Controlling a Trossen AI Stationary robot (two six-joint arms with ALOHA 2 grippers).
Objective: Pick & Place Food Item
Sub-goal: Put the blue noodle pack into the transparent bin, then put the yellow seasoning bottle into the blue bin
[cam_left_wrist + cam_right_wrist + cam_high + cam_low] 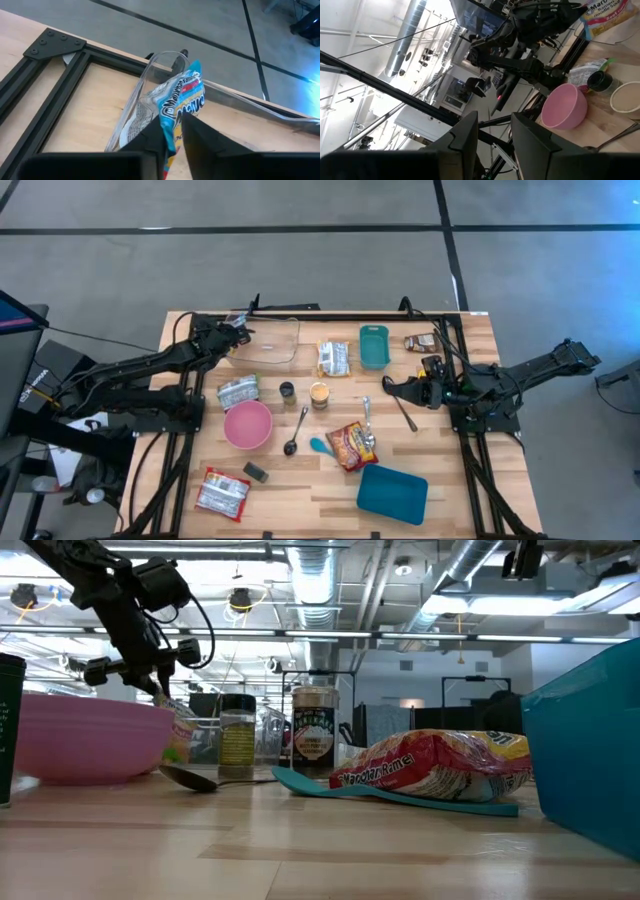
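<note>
Your left claw [174,131] is pinched on a blue-and-white snack packet [186,102], holding it over the rim of the clear container [270,340] at the far left of the table [300,490]; the packet's lower end seems to dip inside, though the glare makes that hard to judge. Just near of the container lie a silver packet [238,391] and the pink bowl [247,424], with two small jars [303,393] beside them. Your right claw [388,389] waits at the table's right side, fingers [465,137] slightly parted and empty, above a dark utensil [405,414]. Farther toward you sit a ramen packet [350,445] and a teal bin [392,492].
</note>
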